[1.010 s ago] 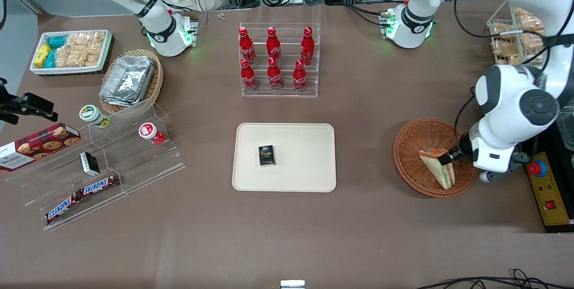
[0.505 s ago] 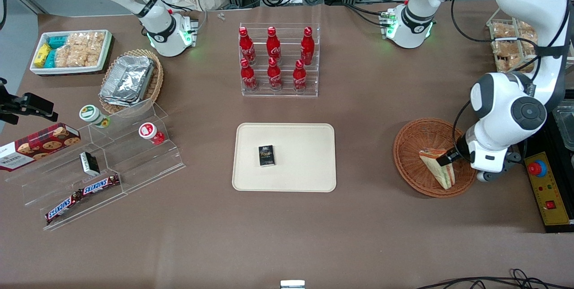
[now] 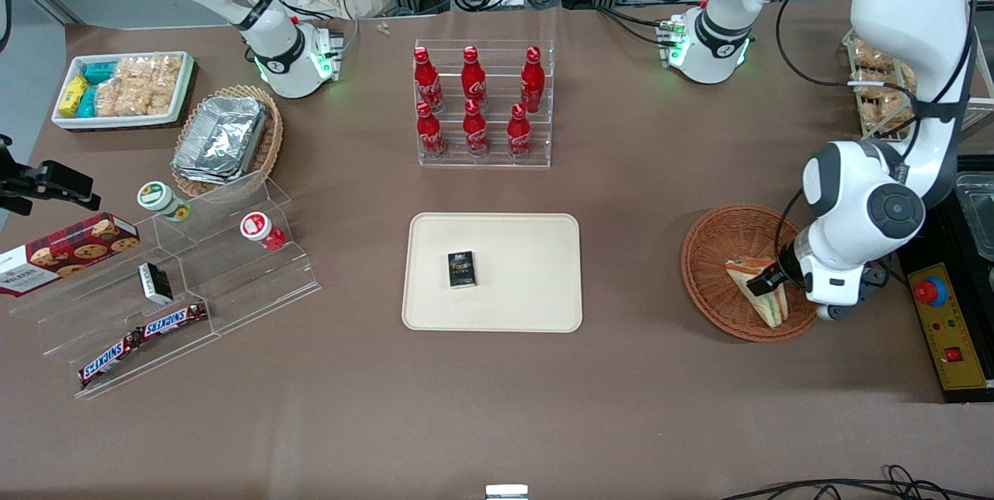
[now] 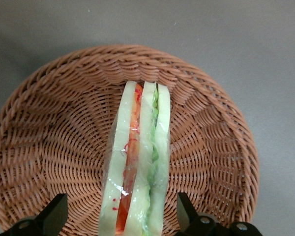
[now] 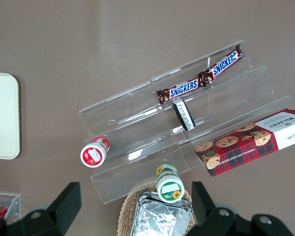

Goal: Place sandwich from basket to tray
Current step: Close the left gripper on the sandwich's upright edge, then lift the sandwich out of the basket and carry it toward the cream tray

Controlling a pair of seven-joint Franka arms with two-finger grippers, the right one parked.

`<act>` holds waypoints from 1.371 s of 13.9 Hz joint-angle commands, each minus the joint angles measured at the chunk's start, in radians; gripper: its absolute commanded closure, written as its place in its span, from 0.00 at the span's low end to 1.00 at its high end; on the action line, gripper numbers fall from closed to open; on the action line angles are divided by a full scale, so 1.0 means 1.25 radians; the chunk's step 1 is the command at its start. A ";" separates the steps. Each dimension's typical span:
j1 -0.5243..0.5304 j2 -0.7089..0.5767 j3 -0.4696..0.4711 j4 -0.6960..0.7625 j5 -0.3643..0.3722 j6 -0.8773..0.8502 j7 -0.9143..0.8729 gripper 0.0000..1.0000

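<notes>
Above the sandwich [image 4: 137,162] with my pincer [image 4: 123,216] spread wide and unclenched, fingers not yet down beside the bread. It stands on edge in the basket [image 4: 44,142], long axis running six to twelve o'clock from me.

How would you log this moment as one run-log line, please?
phase: grasp approach | gripper: open, above sandwich | sandwich: in basket | tray: holds black box

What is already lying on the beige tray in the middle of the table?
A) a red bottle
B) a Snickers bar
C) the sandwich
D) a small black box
D: a small black box lies on the tray, while the sandwich sits in the basket, below the open fingers of the gripper.
</notes>
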 commanded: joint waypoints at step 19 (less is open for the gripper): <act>-0.006 -0.098 -0.327 0.163 0.008 -0.327 -0.105 1.00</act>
